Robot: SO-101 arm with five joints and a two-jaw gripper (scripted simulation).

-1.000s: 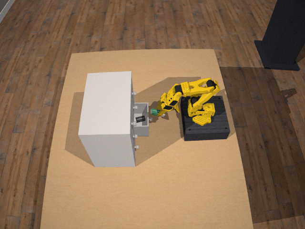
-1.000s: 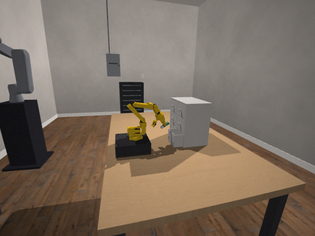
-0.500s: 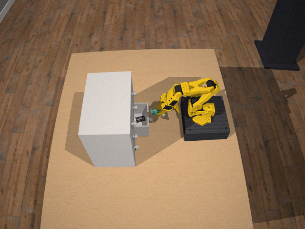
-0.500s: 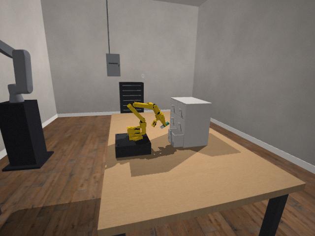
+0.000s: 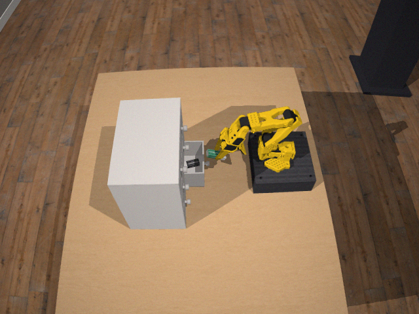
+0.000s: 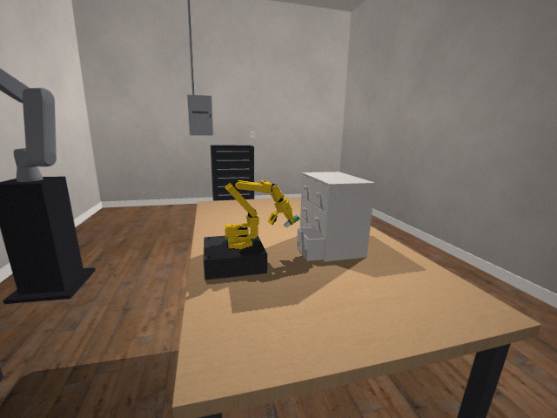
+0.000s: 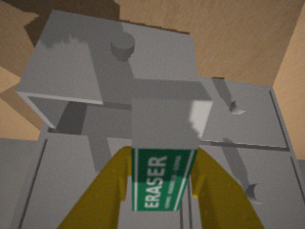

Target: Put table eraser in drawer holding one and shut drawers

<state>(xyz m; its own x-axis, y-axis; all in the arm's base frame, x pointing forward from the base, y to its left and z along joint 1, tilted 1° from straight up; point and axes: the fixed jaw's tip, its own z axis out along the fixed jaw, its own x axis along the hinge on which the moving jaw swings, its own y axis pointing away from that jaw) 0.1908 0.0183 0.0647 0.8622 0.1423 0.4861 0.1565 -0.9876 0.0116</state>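
My gripper (image 5: 216, 154) is shut on a green-sleeved eraser (image 5: 211, 154) with a grey tip. It holds the eraser in the air just outside the front rim of the one open drawer, at the bottom of the white cabinet (image 5: 146, 160). A small black object (image 5: 193, 163) lies inside that drawer. In the wrist view the eraser (image 7: 164, 162) sits between my yellow fingers above the open drawer (image 7: 114, 72), whose inside is mostly hidden. From the side view my gripper (image 6: 290, 220) is at mid height in front of the cabinet (image 6: 335, 216).
The other cabinet drawers (image 6: 312, 195) are shut, with small knobs sticking out. My arm's black base (image 5: 282, 162) stands close to the right of the open drawer. A dark pedestal (image 5: 389, 50) stands off the table.
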